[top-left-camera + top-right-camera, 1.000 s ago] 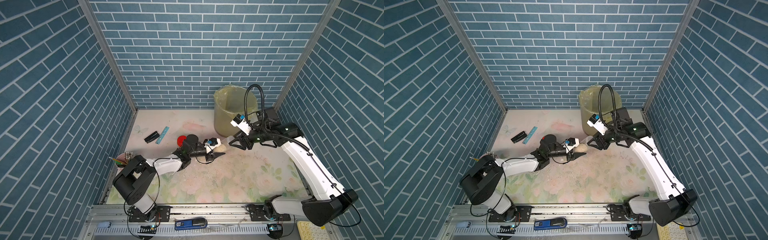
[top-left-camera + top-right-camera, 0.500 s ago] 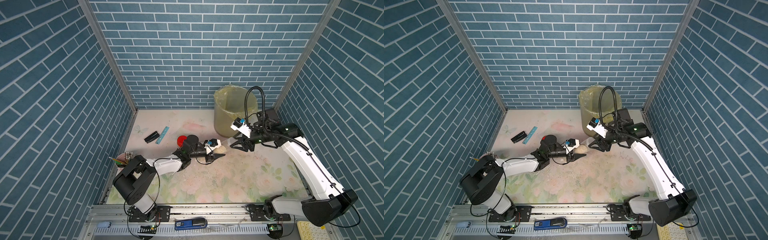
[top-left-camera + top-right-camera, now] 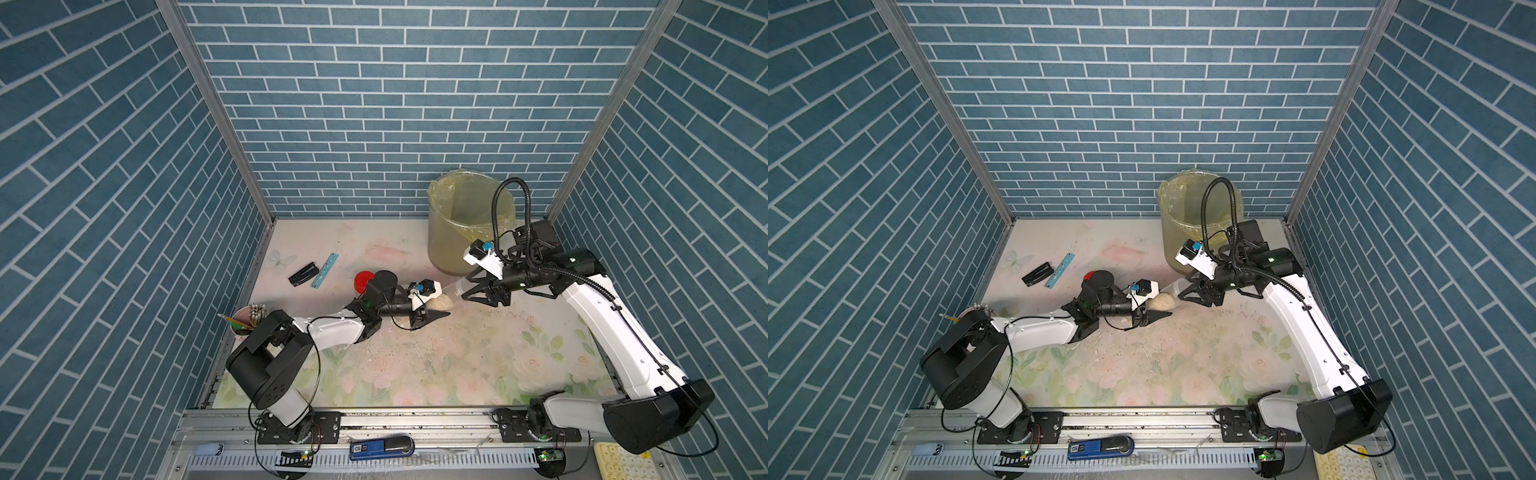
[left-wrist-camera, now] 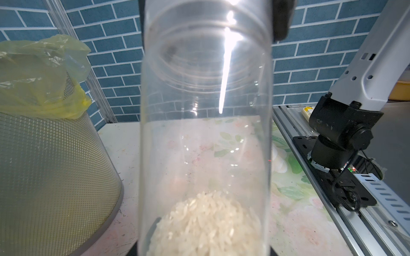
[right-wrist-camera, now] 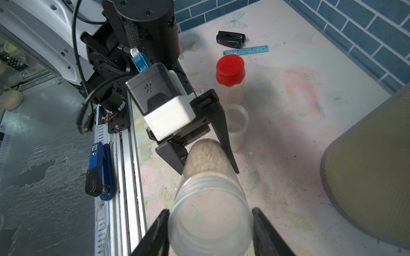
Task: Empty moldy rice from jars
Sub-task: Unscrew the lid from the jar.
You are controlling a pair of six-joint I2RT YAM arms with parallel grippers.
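Jar [image 4: 204, 110] held slanted, long axis running gripper to gripper. Left gripper [image 5: 207, 169] clamped on base end, moldy rice [image 4: 206, 226] heaped there. Right gripper [image 3: 466, 289] clamped on whitish lid [image 5: 210, 223] at opposite end. Likely next: twist lid off. Bin [image 3: 451, 243] nearest right arm.

jar [image 4: 204, 110] ends cropped, bin [image 5: 366, 177] cut off

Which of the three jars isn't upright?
The clear jar held slanted between both tools: left tool at the end with the rice, right tool at the threaded end. The red-capped jar and the translucent jar beside it stand upright.
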